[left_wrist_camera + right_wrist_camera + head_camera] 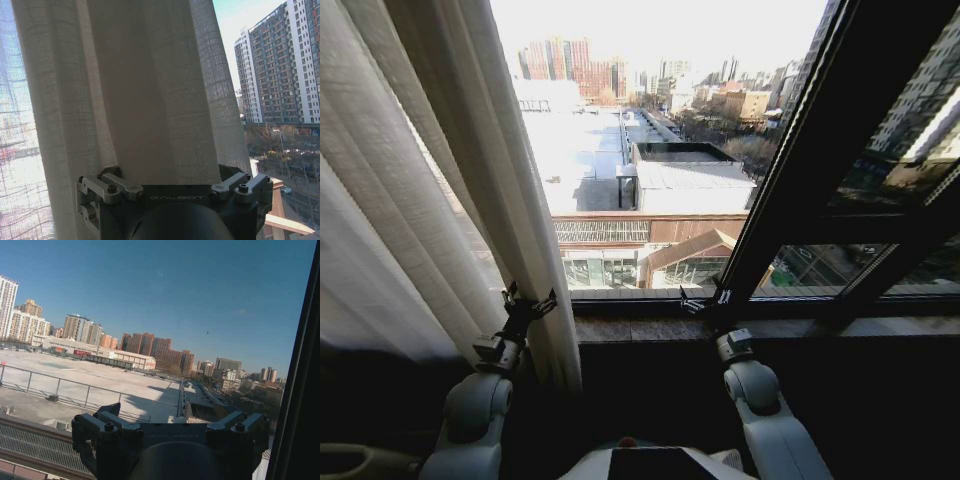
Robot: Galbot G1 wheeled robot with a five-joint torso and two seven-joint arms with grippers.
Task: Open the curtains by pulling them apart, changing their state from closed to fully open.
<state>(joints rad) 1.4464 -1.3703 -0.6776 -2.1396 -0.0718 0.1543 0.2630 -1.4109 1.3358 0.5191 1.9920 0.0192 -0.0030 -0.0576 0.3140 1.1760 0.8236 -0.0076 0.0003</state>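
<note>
The left claw [528, 303] is raised at the lower edge of the sheer white pleated fabric curtains [440, 190], its two fingers spread apart with a gathered fold of the cloth lying between them. In the left wrist view the bunched pleats of the curtains [145, 95] rise straight up from between the finger links of the left claw [175, 187], filling the gap; the cloth sits between the fingers, but whether they pinch it cannot be told. The curtains hang to the left of this claw and above it, drawn aside into a thick column, while to its right the glass is bare and shows rooftops and distant towers.

The right claw [705, 303] sits level with the left claw and well apart from it, just above the dark stone window sill [650, 328] and close beside the slanting dark metal window frame bar [790, 170] on its right. Its fingers [107, 427] stand wide apart with nothing held between them, only open sky and a flat roof beyond.
</note>
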